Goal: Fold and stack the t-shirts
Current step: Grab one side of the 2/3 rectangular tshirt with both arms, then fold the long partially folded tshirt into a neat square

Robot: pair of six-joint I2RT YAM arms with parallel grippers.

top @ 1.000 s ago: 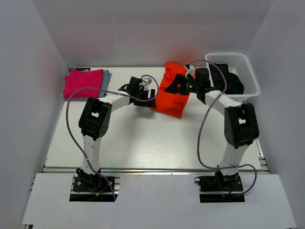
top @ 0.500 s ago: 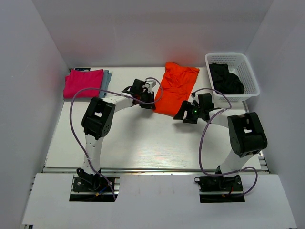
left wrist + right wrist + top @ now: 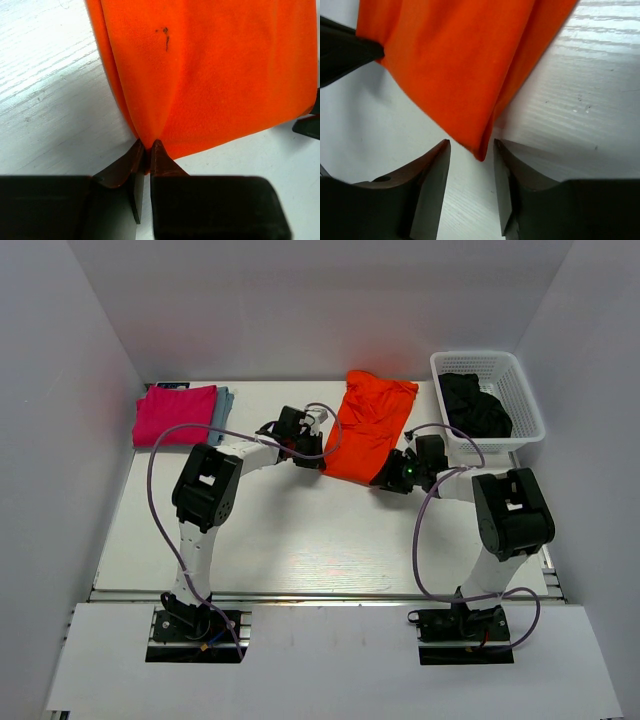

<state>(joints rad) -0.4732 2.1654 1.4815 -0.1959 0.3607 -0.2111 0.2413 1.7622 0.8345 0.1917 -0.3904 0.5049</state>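
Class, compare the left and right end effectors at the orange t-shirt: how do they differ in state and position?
The left end effector is shut, pinching the bright orange cloth t-shirt; the right end effector is open, a shirt corner lying unclamped between its jaws. The left sits at the shirt's near-left corner, the right at its near-right corner. Both are low at the shirt's near edge.

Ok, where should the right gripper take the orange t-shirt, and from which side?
Take the orange t-shirt by its near right corner, coming in low from the near side along the table. That corner lies flat and points into the gap of the open right gripper, so closing there should catch it. The left gripper is shut on the other near corner.
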